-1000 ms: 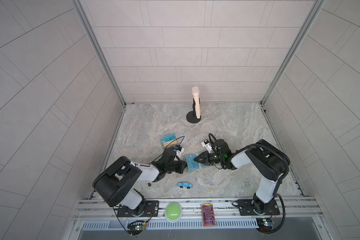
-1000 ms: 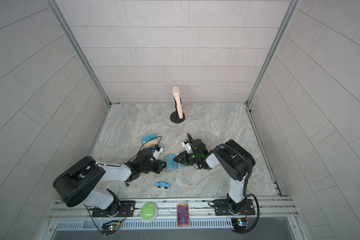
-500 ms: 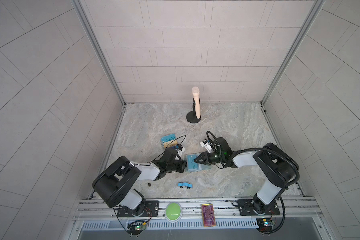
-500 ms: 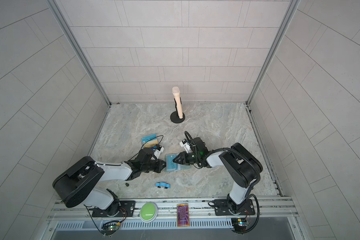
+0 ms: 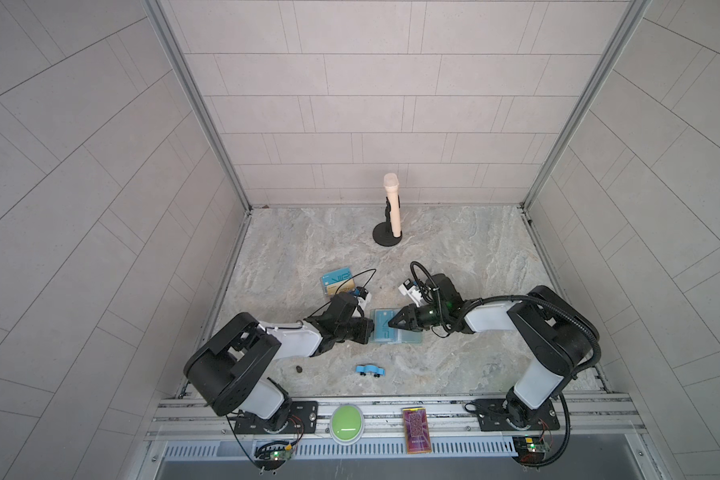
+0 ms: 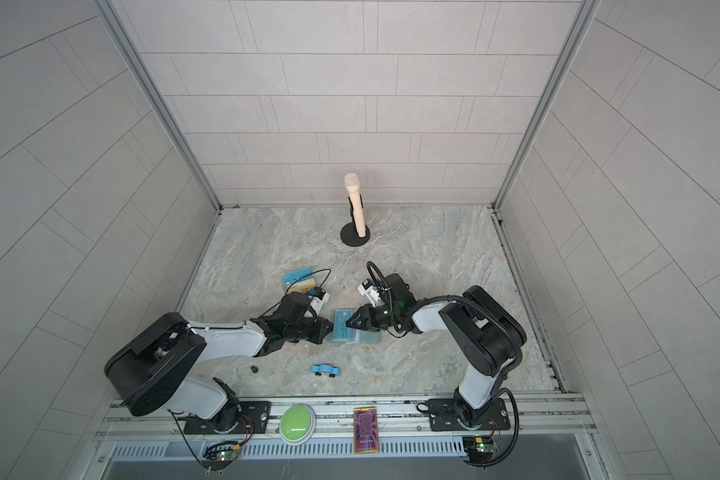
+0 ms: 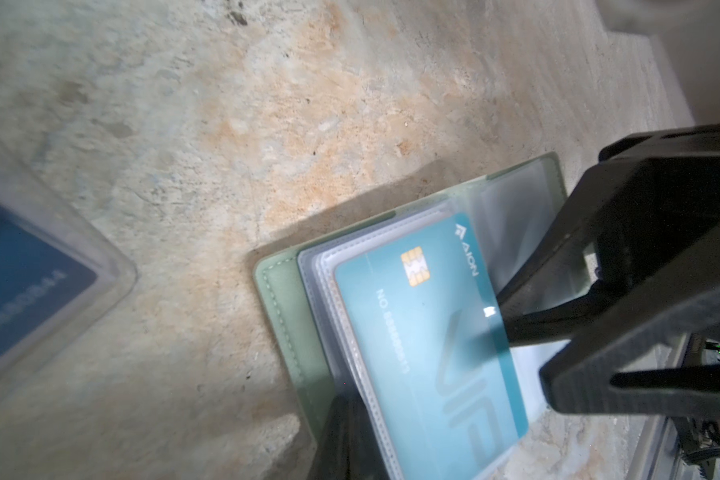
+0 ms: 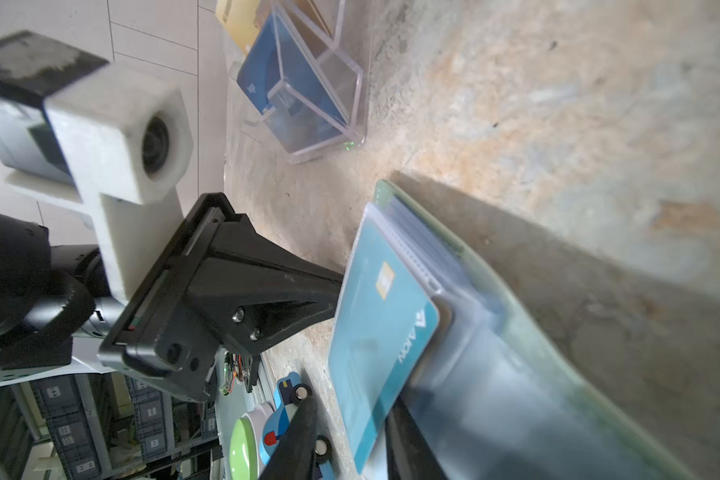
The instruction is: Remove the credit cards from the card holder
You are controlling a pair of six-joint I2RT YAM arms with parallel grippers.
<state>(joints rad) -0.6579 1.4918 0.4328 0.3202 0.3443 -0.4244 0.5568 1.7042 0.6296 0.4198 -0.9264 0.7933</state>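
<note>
Mint-green card holder (image 7: 280, 309) open, teal card (image 7: 425, 332) partly in sleeve (image 7: 310, 276)

Top views look down; close wrist views share the card holder (image 7: 279, 316).

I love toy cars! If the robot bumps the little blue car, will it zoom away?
Probably, if bumped from behind: the blue toy car has round wheels and sits on a flat, smooth-looking tabletop. Bumped from the side, it would more likely skid or tip over. It looks small, so it is likely light.
</note>
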